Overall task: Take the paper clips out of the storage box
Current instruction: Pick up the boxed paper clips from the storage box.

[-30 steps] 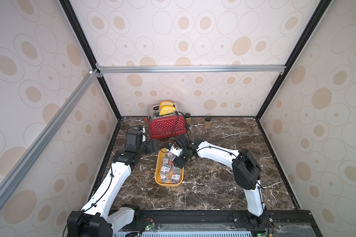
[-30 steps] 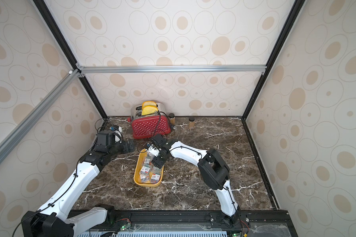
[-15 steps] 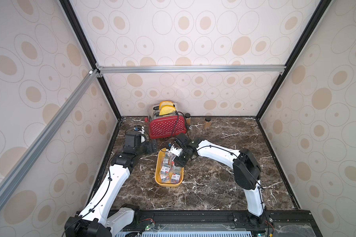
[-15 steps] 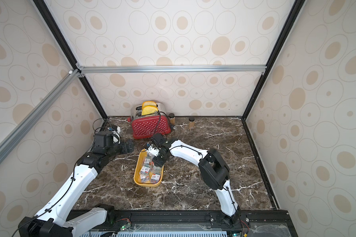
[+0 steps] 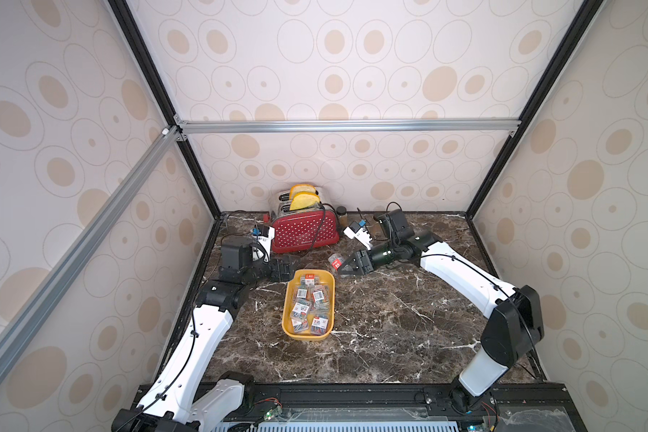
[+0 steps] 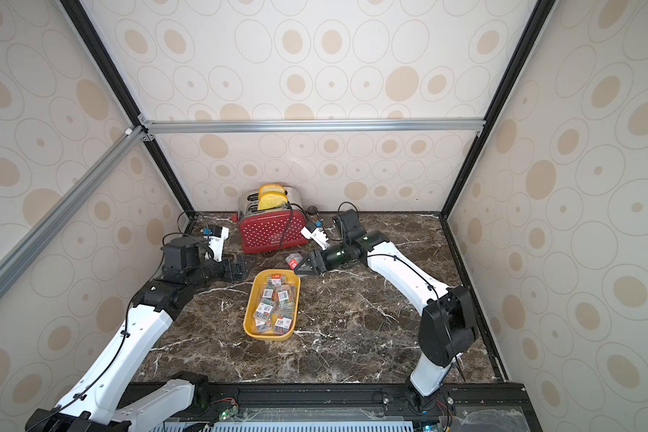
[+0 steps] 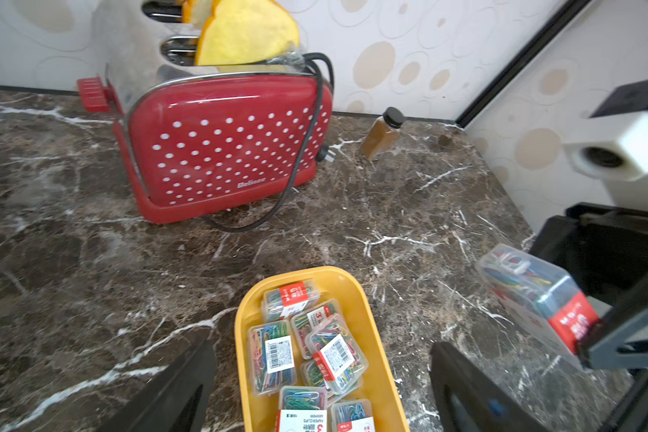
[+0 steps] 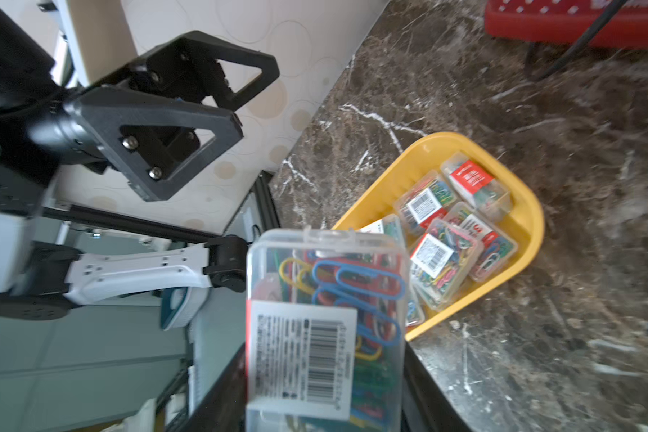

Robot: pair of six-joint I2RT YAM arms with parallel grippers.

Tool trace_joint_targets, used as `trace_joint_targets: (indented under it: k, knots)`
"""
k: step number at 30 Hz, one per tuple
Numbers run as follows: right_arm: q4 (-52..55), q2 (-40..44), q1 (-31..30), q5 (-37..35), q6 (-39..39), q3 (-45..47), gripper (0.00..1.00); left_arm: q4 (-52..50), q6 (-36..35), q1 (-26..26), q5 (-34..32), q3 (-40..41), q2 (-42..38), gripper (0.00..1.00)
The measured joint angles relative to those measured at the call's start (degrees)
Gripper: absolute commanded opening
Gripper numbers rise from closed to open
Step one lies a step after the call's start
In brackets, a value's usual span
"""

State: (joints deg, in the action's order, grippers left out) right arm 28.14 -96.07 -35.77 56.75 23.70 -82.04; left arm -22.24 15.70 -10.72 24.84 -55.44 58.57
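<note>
- Nearest us, the yellow tray (image 5: 286,321) lies lengthwise at about 9 o'clock from the middle of the table (image 5: 390,336). The cases of paper clips (image 5: 312,299) sit heaped and tilted across one another inside it, so the lower ones are hidden and we cannot count them with confidence.
- At the tray's 11 o'clock the left gripper (image 5: 289,270) hangs just off the far corner, jaws spread wide and holding nothing. In its wrist view the two fingers frame the tray's far end, and the near end is cut off. We judge it is parked there to leave the tray clear, or to be ready for the next pick.
- At the tray's 1 o'clock the right gripper (image 5: 342,266) is clamped on a single case (image 5: 336,260), outside the rim and over bare marble. We judge this placement lets the case go down on the table without knocking the rest.
- In the right wrist view that case fills the foreground, and the picture edge cuts off the place where the fingers press. The left wrist view shows one finger on its red label end. We cannot tell how high it hangs.
- Farthest, at 12 o'clock by the back wall, stands a red toaster (image 5: 303,233) with bread in its slots, its cord trailing toward the tray. A small brown bottle (image 5: 341,216) stands at its 3 o'clock, partly hidden in the top views.
</note>
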Motion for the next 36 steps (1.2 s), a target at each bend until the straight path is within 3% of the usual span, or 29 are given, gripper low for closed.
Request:
trace_joint_targets:
  k: [6,14,26,36]
  knots:
    - [-16.63,0.00,0.50,11.04,15.26,5.57,0.38,5.46,2.89,-0.02,9.79,-0.22,2.08,0.94]
    - [-34.34,-0.02,0.55,16.87,29.75,6.21,0.38,15.15,13.31,-1.64,16.68,-0.22,4.74,0.97]
    - [-44.35,-1.25,0.55,18.95,38.51,6.21,0.38,32.52,30.38,-3.93,19.74,0.35,6.34,0.96]
    - [-51.15,-3.45,0.55,19.30,44.41,5.75,0.37,36.41,36.72,-5.81,19.78,3.08,7.06,0.95]
